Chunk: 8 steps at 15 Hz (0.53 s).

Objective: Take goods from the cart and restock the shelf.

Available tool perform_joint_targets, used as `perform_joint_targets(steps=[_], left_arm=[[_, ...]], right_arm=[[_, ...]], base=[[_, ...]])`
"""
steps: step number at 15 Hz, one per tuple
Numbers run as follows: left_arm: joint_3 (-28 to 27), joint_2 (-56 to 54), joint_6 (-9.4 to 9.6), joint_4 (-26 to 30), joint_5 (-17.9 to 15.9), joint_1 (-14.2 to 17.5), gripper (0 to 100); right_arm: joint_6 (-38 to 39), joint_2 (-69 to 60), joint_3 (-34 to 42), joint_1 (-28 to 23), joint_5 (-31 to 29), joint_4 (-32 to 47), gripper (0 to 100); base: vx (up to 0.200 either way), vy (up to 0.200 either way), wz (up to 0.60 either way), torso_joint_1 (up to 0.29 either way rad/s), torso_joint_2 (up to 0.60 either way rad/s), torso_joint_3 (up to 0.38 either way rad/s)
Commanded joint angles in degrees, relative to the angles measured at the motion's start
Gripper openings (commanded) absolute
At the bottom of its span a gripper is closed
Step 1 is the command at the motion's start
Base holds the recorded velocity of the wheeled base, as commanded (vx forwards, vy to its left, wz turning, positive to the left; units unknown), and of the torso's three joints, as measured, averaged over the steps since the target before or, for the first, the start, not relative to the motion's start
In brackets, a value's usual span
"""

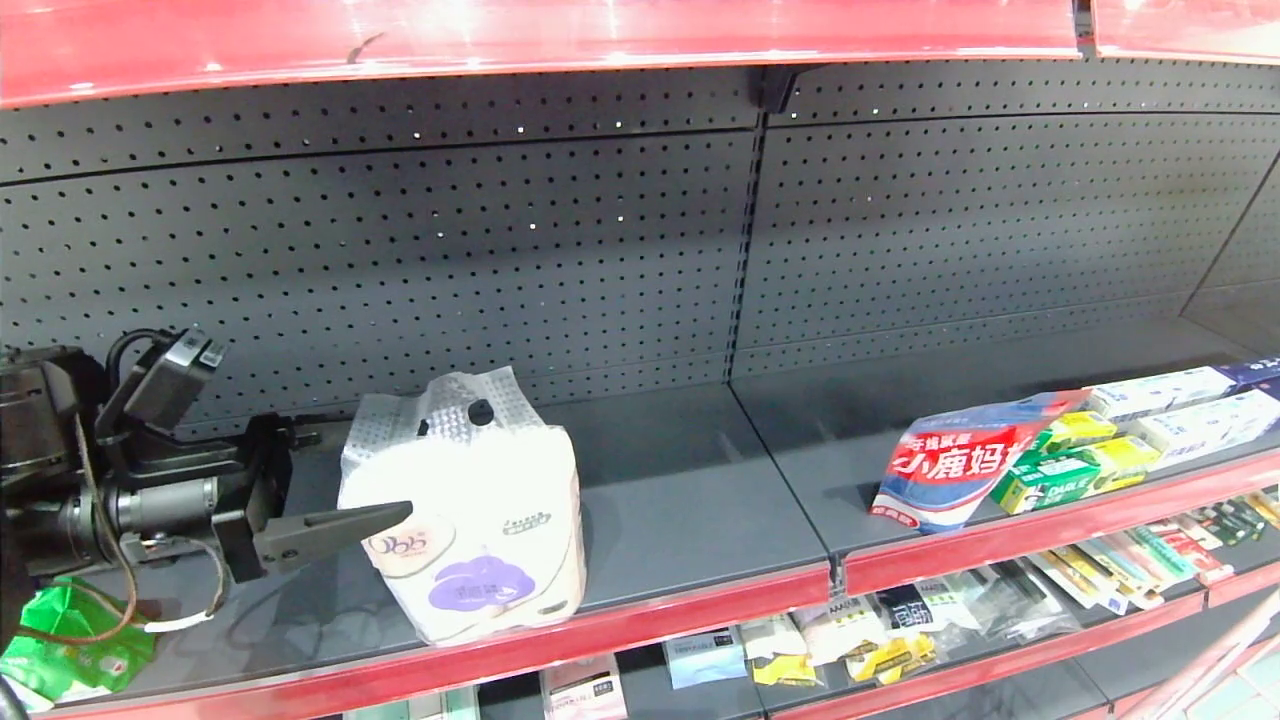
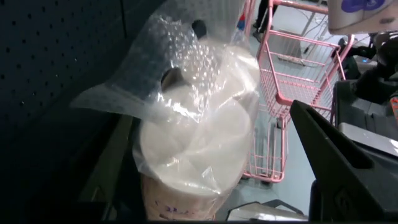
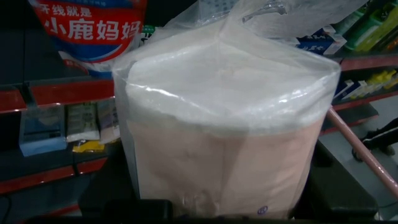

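Note:
A plastic-wrapped toilet paper pack (image 1: pixel 475 520) with purple print stands upright near the front of the grey shelf (image 1: pixel 680 500), its handle flap up. My left gripper (image 1: pixel 365 475) is open at the pack's left side. One finger (image 1: pixel 340 528) lies across the pack's front face, and the other is hidden behind the pack. In the left wrist view the pack (image 2: pixel 193 143) sits just off that finger (image 2: pixel 329 155). A second toilet paper pack (image 3: pixel 224 124) sits right against the right wrist camera, off the shelf, and my right gripper seems shut on it. This pack (image 2: pixel 367 12) also shows above the cart.
A blue-and-red bag (image 1: pixel 950 465) and toothpaste boxes (image 1: pixel 1090 455) lie on the shelf's right section. A green bag (image 1: pixel 70 640) sits at the far left. The pink cart (image 2: pixel 298 93) stands behind. Small goods (image 1: pixel 850 630) fill the lower shelf. The shelf has a red front lip (image 1: pixel 700 610).

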Motion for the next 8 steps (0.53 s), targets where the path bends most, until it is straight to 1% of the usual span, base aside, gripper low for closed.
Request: perform_joint_targets(steps=[1, 3, 4, 5, 7, 8], left_arm=[[-1.48, -2.37, -0.38, -0.03, 0.05, 0.06, 100], [-2.54, -2.64, -0.03, -0.47, 0.84, 0.15, 100], [-2.62, -2.64, -0.11, -3.19, 2.07, 0.15, 100], [-2.45, -2.37, -0.29, -4.6, 3.83, 0.15, 100], [-2.71, -2.64, -0.38, -4.86, 7.87, 0.15, 100], [-2.62, -3.43, -0.38, -5.48, 8.75, 0.15, 100]], right_arm=[[-0.01, 0.54, -0.11, 0.03, 0.01, -0.03, 0], [-0.01, 0.89, -0.02, 0.03, 0.1, -0.03, 0], [-0.01, 0.89, 0.15, -0.06, 0.19, -0.03, 0], [-0.01, 0.98, 0.51, 0.03, 0.19, -0.21, 0], [-0.01, 0.98, 0.77, 0.03, 0.27, -0.21, 0], [-0.01, 0.89, 1.3, 0.03, 0.27, -0.29, 0]], base=[[0.0, 0.0, 0.0, 0.0, 0.0, 0.0], [0.0, 0.0, 0.0, 0.0, 0.0, 0.0], [0.0, 0.0, 0.0, 0.0, 0.0, 0.0], [0.0, 0.0, 0.0, 0.0, 0.0, 0.0], [0.0, 0.0, 0.0, 0.0, 0.0, 0.0], [0.0, 0.0, 0.0, 0.0, 0.0, 0.0]])
